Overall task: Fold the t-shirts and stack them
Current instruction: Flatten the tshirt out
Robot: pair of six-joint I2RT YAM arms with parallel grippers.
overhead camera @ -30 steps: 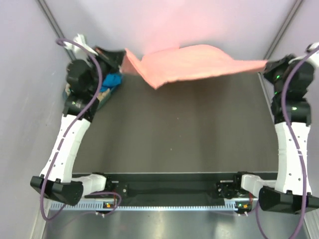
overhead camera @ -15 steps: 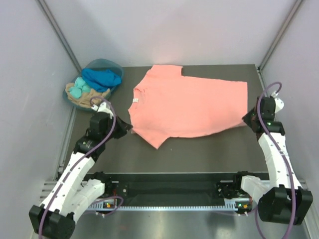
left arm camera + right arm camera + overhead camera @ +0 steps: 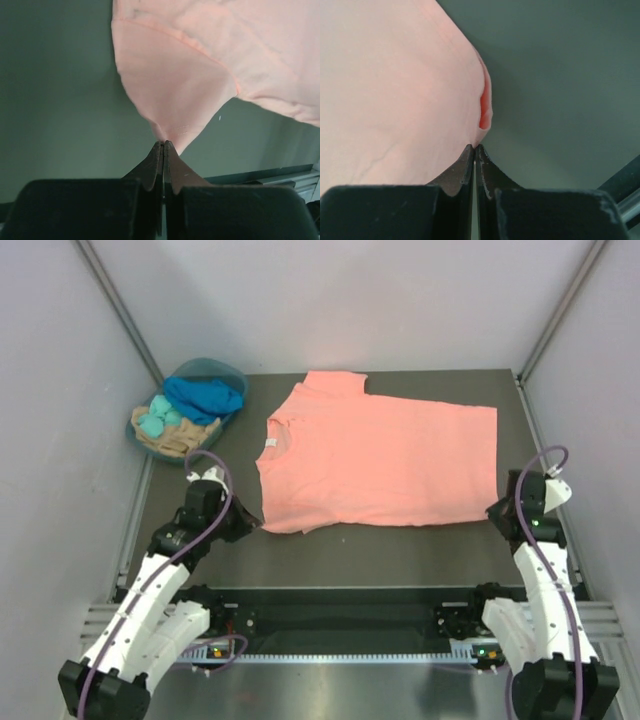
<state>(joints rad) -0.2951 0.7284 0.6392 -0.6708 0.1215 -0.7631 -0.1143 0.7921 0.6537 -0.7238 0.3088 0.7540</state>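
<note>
A salmon-pink t-shirt (image 3: 380, 455) lies spread out on the dark table, neck towards the left, hem towards the right. My left gripper (image 3: 250, 521) is shut on the shirt's near left corner, a sleeve tip (image 3: 172, 132). My right gripper (image 3: 494, 512) is shut on the shirt's near right hem corner (image 3: 482, 117). Both grippers are a little above the table. The shirt fills the upper part of the left wrist view (image 3: 210, 55) and the left part of the right wrist view (image 3: 395, 85).
A blue basket (image 3: 146, 430) with blue, teal and tan clothes stands at the back left corner. Grey walls enclose the table on three sides. The black rail (image 3: 340, 615) runs along the near edge between the arm bases.
The shirt was held up in the air between both grippers, then came down and now lies spread out. Both arms have drawn back towards the near edge, pulling the shirt's near edge straight.
</note>
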